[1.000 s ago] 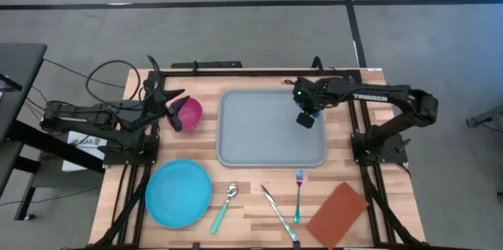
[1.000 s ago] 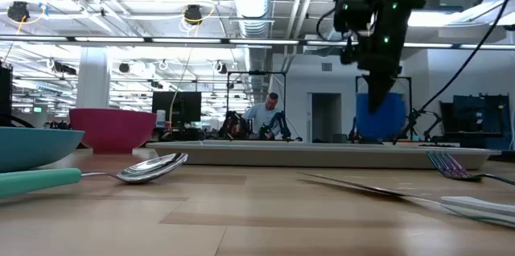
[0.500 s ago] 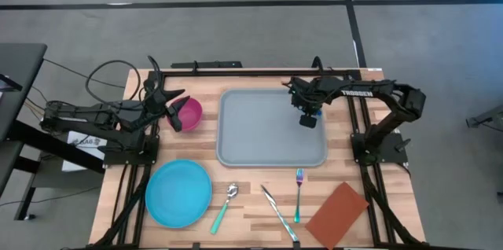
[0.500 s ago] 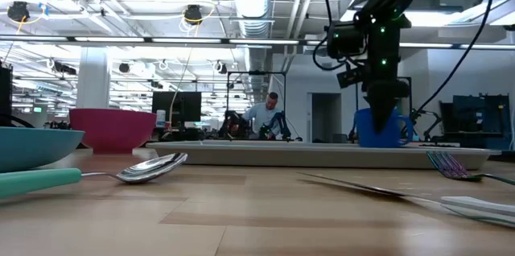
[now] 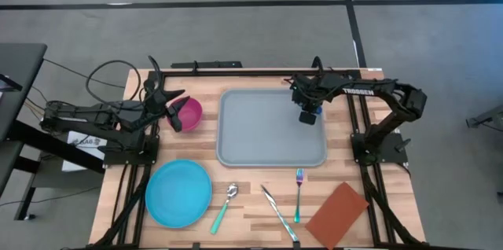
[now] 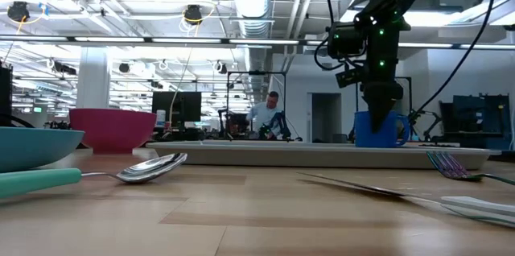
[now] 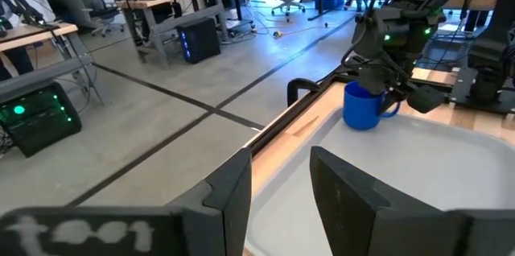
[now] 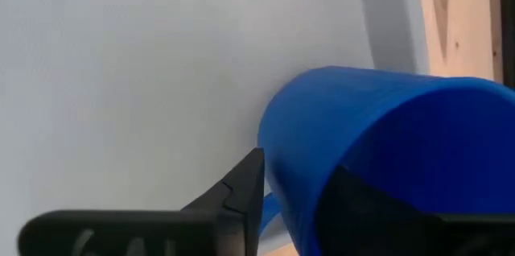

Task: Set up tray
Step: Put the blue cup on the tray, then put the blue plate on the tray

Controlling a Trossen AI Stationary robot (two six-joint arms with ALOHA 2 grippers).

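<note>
The grey-blue tray (image 5: 259, 128) lies flat in the middle of the table. A blue mug (image 5: 307, 117) stands upright on its base in the tray's far right corner, also seen in the low view (image 6: 376, 130) and the left wrist view (image 7: 364, 107). My right gripper (image 5: 308, 108) reaches down onto the mug from above and is opening to release it. My left gripper (image 5: 171, 106) hovers open at the left side of the pink bowl (image 5: 187, 113), well above the table, touching nothing. My right gripper is letting go of the blue mug's upper wall (image 8: 278, 167), coming from above and pointing down. One finger (image 8: 241, 187) lies on the outside of the wall; the other dark finger seems to be inside the mug. The mug stands upright with its base on the tray (image 6: 322, 153).
Near the front edge lie a round blue plate (image 5: 178, 193), a teal-handled spoon (image 5: 224, 207), a knife (image 5: 279, 212), a fork (image 5: 299, 195) and an orange-brown napkin (image 5: 337, 215). Most of the tray's surface is bare.
My right gripper has come down with the blue mug, which a second ago hung clear above the tray and now stands on the tray's far right corner. The gripper is now opening on the mug. The left arm has kept still.
</note>
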